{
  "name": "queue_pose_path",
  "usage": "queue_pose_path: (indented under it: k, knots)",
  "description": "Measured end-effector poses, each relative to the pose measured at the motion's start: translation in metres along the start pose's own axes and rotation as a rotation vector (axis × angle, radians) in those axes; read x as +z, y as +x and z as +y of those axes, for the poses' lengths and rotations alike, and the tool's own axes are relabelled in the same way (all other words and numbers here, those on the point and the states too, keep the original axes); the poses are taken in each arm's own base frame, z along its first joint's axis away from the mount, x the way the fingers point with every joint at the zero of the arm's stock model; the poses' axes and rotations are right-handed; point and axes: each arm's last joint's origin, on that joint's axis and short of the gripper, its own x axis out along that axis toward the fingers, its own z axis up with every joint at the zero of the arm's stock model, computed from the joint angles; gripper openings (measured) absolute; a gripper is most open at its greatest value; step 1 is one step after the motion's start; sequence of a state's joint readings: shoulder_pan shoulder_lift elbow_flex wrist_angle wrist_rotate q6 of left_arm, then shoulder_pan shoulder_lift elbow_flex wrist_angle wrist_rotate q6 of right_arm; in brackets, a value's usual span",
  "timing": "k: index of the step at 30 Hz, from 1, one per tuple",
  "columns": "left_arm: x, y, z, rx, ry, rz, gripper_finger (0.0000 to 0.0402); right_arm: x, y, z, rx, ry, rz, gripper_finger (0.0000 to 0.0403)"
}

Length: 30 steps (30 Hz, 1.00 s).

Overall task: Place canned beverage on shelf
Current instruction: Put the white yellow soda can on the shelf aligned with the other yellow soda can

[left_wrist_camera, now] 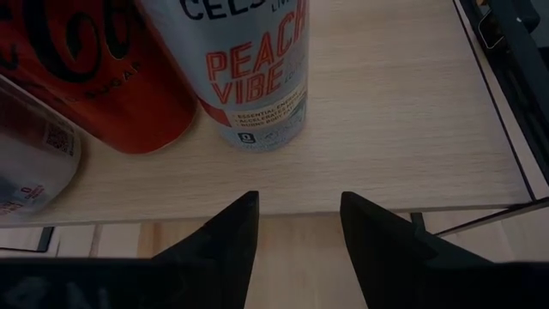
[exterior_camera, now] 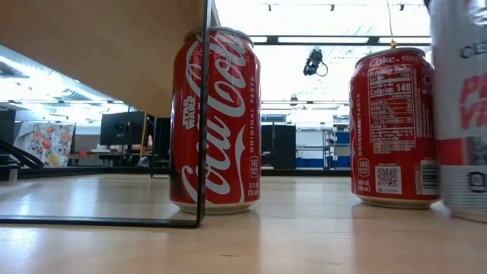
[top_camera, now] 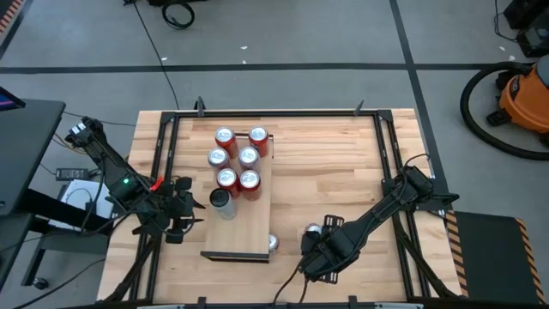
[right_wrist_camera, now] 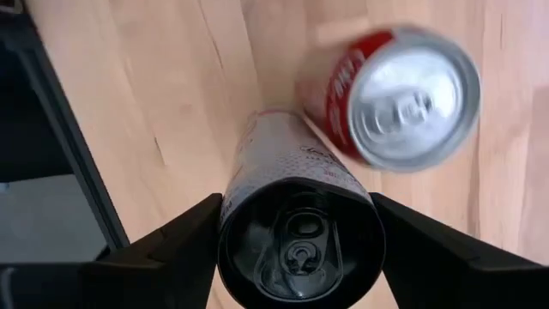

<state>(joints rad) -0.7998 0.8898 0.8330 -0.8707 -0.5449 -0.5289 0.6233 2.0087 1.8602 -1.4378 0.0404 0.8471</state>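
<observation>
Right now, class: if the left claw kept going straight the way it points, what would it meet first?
Probably the white Peach Vibe can standing on the shelf, ahead of the open left claw and slightly to one side; the red can beside it is further off line. Depth is uncertain.
</observation>
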Motion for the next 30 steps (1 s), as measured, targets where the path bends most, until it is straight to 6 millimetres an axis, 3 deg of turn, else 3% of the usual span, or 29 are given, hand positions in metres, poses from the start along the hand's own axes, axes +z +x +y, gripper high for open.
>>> queue_pose_path:
  k: [8,15,23,30]
  knots:
    - [0.000,0.000,0.000,0.000,0.000,0.000,0.0178,-0.008,0.000,-0.010,-0.097,0.065,0.095,0.0275]
    - [0.000,0.000,0.000,0.000,0.000,0.000,0.0178,-0.001,-0.005,-0.020,-0.131,0.030,0.039,0.0275]
    - [0.000,0.000,0.000,0.000,0.013,0.000,0.0178,-0.008,-0.037,-0.045,-0.128,0.063,-0.094,0.0275]
    - [0.000,0.000,0.001,0.024,0.020,-0.014,0.0178,-0.007,-0.032,-0.078,-0.154,0.113,-0.065,0.0275]
